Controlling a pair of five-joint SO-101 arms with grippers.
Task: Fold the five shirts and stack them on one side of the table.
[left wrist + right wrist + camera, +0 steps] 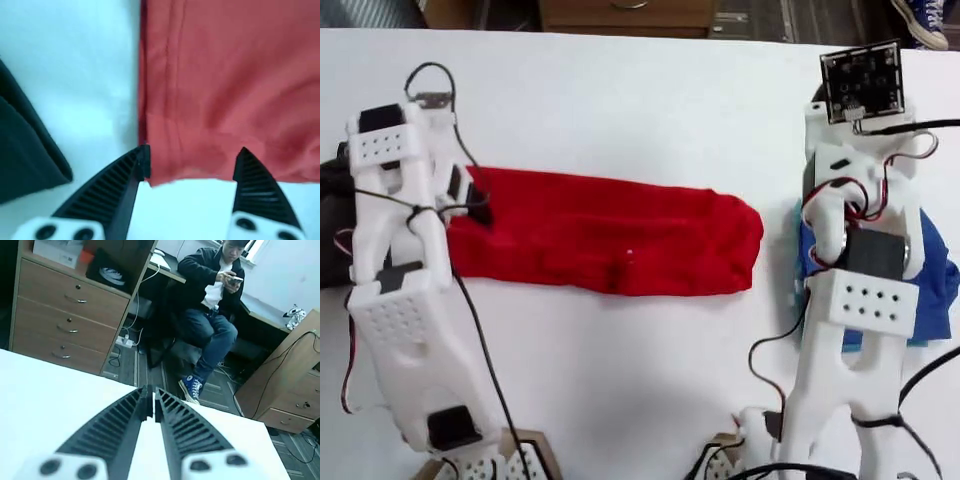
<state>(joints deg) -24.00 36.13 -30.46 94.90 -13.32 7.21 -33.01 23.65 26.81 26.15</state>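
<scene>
red shirt (pixel 610 235) a long strip mid-desk (pixel 620 100), left gripper (pixel 194 152) wide over its end edge, right gripper (pixel 153 392) closed, raised, blue shirt (pixel 935 280) mostly hidden under right arm, dark shirt (pixel 332 230) cut off at frame's left edge

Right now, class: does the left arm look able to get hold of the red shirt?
Probably yes. The left gripper is open right at the edge of the red shirt, its fingertips straddling the hem, and nothing lies between them. The black garment sits off to one side, clear of it.
</scene>
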